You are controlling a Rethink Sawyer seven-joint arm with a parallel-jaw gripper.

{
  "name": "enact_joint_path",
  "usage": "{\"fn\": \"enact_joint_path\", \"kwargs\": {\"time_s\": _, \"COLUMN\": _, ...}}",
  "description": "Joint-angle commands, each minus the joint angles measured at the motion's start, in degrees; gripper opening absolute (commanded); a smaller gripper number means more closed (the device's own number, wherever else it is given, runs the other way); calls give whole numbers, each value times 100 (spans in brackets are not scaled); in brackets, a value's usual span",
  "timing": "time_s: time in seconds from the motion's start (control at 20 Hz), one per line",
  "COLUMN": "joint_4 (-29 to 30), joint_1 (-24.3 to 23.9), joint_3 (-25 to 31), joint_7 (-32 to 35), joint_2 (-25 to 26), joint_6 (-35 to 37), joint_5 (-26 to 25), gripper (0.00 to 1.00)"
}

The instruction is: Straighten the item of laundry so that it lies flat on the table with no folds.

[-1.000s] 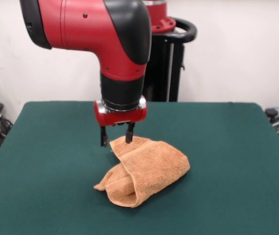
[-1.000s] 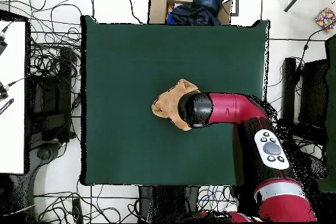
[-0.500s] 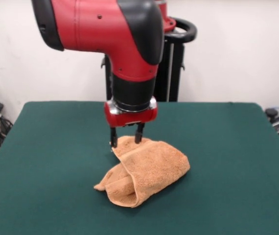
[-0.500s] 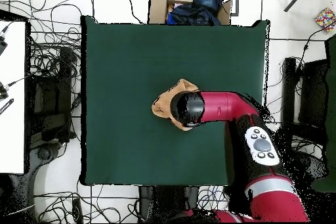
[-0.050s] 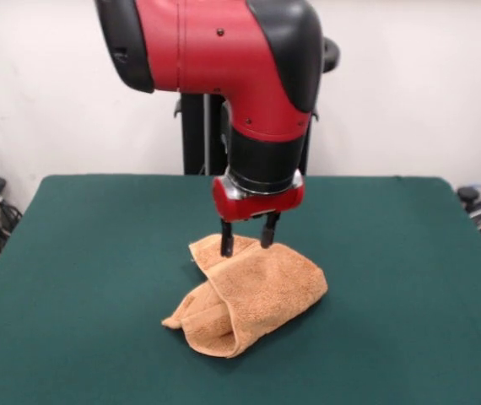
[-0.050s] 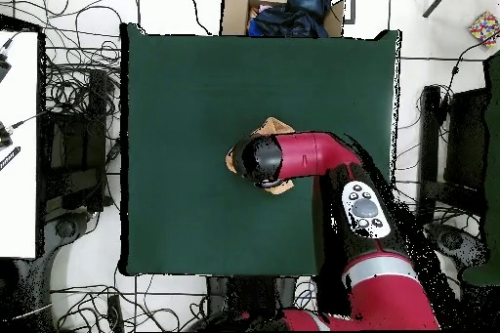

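The item of laundry (image 5: pixel 253 291) is an orange-tan terry towel, crumpled and folded over itself near the middle of the dark green table (image 5: pixel 89 253). My gripper (image 5: pixel 247 240) hangs straight down over the towel's far edge. It is open, its two dark fingers (image 5: pixel 226 245) apart, with the tips a little above the top fold and nothing held between them. In the overhead view the arm's wrist covers most of the towel (image 6: pixel 276 127); only small tan edges show around it on the table (image 6: pixel 186 85). The gripper itself is hidden there.
A cardboard box (image 6: pixel 283 7) with dark blue cloth stands just past the table's top edge in the overhead view. Cables (image 6: pixel 78 104) lie on the floor left of the table, beside a white surface (image 6: pixel 18 144). Green tabletop surrounds the towel on all sides.
The arm has swung sideways, carrying the open gripper rightwards in the front view, from beside the towel's far corner to over its far edge. The towel has not moved.
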Motion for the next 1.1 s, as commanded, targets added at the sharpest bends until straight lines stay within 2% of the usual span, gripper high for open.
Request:
{"fn": "enact_joint_path", "kwargs": {"time_s": 0.05, "joint_4": 282, "joint_1": 38, "joint_3": -163, "joint_7": 945, "joint_2": 50, "joint_6": -23, "joint_5": 170, "gripper": 100}}
{"fn": "enact_joint_path", "kwargs": {"time_s": 0.5, "joint_4": 278, "joint_1": -22, "joint_3": -118, "joint_7": 864, "joint_2": 68, "joint_6": -26, "joint_5": 184, "gripper": 100}}
{"fn": "enact_joint_path", "kwargs": {"time_s": 0.95, "joint_4": 615, "joint_1": -88, "joint_3": -215, "joint_7": 1003, "joint_2": 221, "joint_6": -625, "joint_5": -22, "gripper": 100}}
{"fn": "enact_joint_path", "kwargs": {"time_s": 1.1, "joint_4": 811, "joint_1": -126, "joint_3": -254, "joint_7": 938, "joint_2": 65, "joint_6": -637, "joint_5": -48, "gripper": 100}}
